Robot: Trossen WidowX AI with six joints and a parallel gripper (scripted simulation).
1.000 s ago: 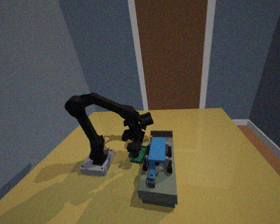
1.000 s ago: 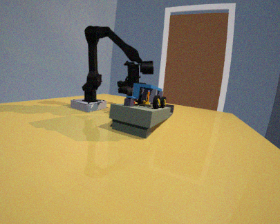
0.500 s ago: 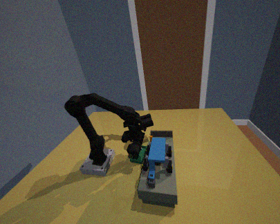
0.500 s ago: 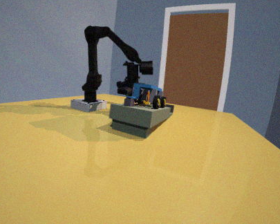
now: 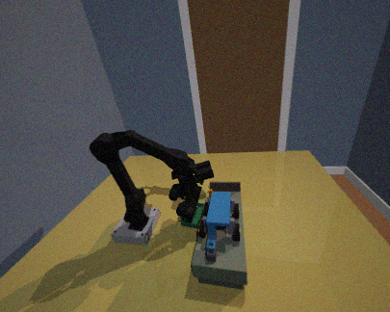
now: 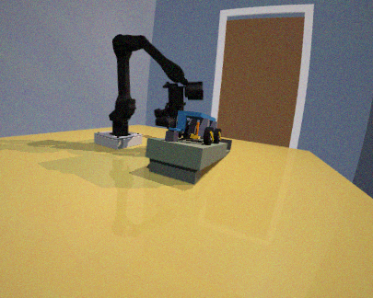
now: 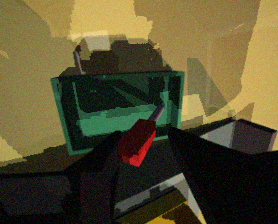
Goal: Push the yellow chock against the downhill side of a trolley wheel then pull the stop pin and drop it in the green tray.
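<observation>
- End effector: the gripper [image 5: 185,212] [image 6: 164,120] [image 7: 144,134] points down over the green tray [image 5: 197,213] [image 7: 61,114]. Its fingers stand partly open and grip nothing.
- Stop pin: the red-headed stop pin [image 7: 136,144] shows tilted between the parted fingers in the wrist view, its grey shank directed toward the tray. (Whether the pin touches the tray or a finger cannot be told.)
- Trolley: the blue-topped trolley [image 5: 220,210] [image 6: 196,118] stands on the grey-green ramp [image 5: 222,273] [image 6: 176,154], beside the gripper, on the side away from the white arm base [image 5: 123,235] [image 6: 118,141].
- Chock: the orange handle [image 5: 210,191] [image 6: 197,129] of the wheel chock is visible at the trolley, near the gripper. Contact between chock and wheel cannot be confirmed.
- Markings: any lettering on the trolley or the arm base is too small to read.
</observation>
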